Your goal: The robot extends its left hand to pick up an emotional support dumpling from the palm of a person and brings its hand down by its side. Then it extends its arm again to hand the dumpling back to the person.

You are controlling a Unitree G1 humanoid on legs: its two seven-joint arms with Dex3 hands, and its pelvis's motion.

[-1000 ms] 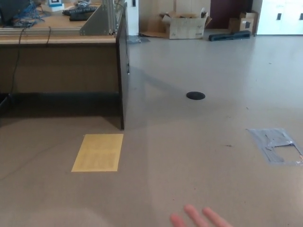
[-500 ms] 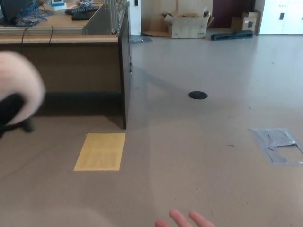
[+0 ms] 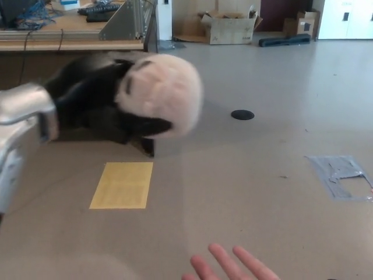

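Fingers [image 3: 140, 123] of the left hand [image 3: 99, 105] wrap the plush dumpling [image 3: 160, 94], held at the left, above the floor [image 3: 262, 175]. It looks soft and light; gripping its rounded sides should suffice. A person's open hand [image 3: 230, 268] waits near.

Left robot hand [image 3: 96, 108] extended from picture left, fingers clasped closed.

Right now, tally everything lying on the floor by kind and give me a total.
Yellow sheet: 1
Black disc: 1
Grey plastic wrapper: 1
Cardboard boxes: 3
Long dark bar: 1
Total: 7
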